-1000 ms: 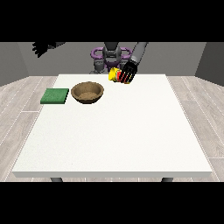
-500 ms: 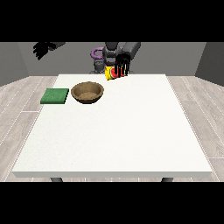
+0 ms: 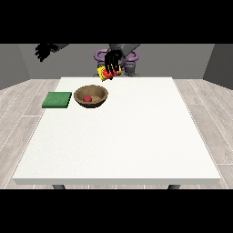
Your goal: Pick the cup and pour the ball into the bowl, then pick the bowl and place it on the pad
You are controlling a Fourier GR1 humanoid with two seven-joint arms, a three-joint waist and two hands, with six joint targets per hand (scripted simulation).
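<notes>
cup (image 3: 107, 73) in hand (image 3: 112, 61) — ball (image 3: 87, 98) in bowl (image 3: 91, 96)

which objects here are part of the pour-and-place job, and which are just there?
Job:
- cup, yellow, held tilted by the hand at the view's right
- ball, red, in the bowl
- bowl, wooden
- pad, green, left of the bowl
- hand at the view's left, raised, holding nothing

Not in the job:
- table

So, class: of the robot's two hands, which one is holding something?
The hand nearer the view's middle, above the wooden bowl: its fingers wrap a yellow cup. The hand at the view's left is raised and holds nothing.
</notes>
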